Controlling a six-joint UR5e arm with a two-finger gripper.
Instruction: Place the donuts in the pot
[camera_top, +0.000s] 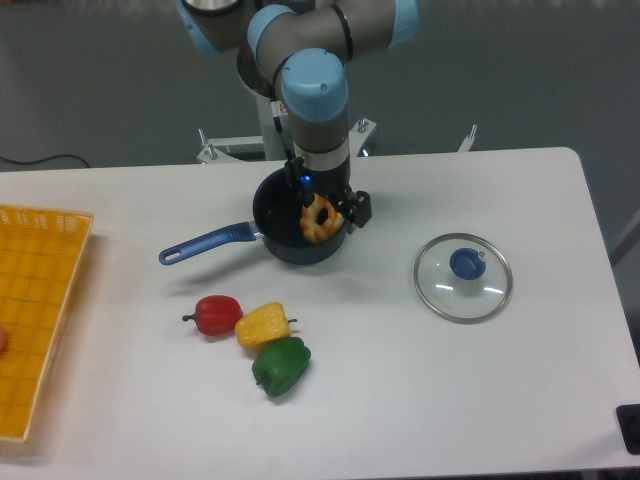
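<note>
At the far left edge a yellow basket (40, 300) sits on the table (500, 400). Right of it, near the front, lie 3 peppers in a cluster: a red pepper (216, 314), a yellow pepper (262, 324) touching it, and a green pepper (281, 366) just below the yellow one.

Behind them is the pot (285, 240), its blue handle pointing left. The donut (320, 219) is inside the pot's rim, on the right side, tilted so its hole faces the camera. The gripper (328, 205) hangs directly over it, rising above the pot's rim. Its fingers appear slightly spread, but the dark parts blend with the pot, so I cannot tell whether they pinch the ring or have let it go.

To the right, well apart from the pot, a glass lid (463, 277) lies flat.

By my judgement the task is nearly done: the donut is in the pot. What is left is releasing it, if the fingers still hold it, and lifting the arm away.
</note>
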